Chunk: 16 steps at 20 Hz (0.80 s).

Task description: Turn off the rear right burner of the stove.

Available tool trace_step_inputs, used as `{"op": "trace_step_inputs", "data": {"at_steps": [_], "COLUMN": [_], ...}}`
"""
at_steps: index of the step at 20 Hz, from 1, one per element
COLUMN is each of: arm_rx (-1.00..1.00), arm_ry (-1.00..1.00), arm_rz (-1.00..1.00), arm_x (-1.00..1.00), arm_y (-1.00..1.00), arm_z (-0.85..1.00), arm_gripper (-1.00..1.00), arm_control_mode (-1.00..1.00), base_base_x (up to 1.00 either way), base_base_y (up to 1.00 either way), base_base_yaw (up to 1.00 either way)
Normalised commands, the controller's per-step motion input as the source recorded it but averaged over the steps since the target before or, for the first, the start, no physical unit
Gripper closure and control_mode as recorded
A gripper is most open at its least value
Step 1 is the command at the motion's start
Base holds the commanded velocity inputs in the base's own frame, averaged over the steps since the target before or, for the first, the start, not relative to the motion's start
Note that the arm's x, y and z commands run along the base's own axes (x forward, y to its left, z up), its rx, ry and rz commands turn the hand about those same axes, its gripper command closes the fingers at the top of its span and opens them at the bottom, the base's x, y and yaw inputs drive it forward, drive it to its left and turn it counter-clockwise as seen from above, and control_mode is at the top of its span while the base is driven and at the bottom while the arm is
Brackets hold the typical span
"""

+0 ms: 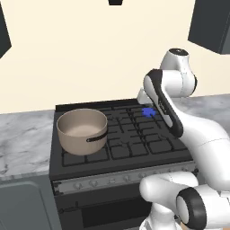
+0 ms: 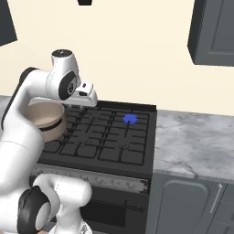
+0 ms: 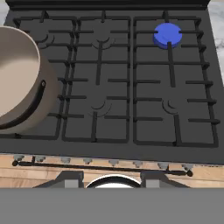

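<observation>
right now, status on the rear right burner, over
Gripper high over the stove front, jaw state unclear, nothing held. Small round black rear right burner lit blue. Round beige pot on wide black stove, front left, away from grey knob strip.

A beige pot (image 1: 82, 130) with a dark band and a dark side handle sits to the left of the tool and below it; in the hand view the pot (image 3: 19, 81) fills the left edge. Grey marble counters (image 1: 22, 134) run off to either side, the right-hand stretch (image 2: 194, 137) well apart from the tool. Dark wall cabinets (image 2: 212, 32) hang high on the cream wall (image 1: 90, 49), above and to the right. Grey cupboard doors (image 2: 192, 205) stand under the right counter.
</observation>
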Motion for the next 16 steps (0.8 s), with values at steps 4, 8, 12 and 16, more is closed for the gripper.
{"op": "trace_step_inputs", "data": {"at_steps": [4, 8, 12, 16], "arm_rx": [0.00, 0.00, 0.00, 0.00], "arm_ry": [-0.02, -0.09, -0.05, -0.01], "arm_rz": [0.00, 0.01, 0.09, 0.22], "arm_x": [-0.41, -0.69, -0.55, -0.17], "arm_y": [-0.06, -0.32, -0.49, -0.56], "arm_z": [-0.08, -0.25, -0.31, -0.34], "arm_gripper": [-1.00, -1.00, -1.00, -1.00], "arm_control_mode": [-1.00, -1.00, -1.00, -1.00], "base_base_x": [0.00, 0.00, 0.00, 0.00], "base_base_y": [0.00, 0.00, 0.00, 0.00], "base_base_yaw": [0.00, 0.00, 0.00, 0.00]}}
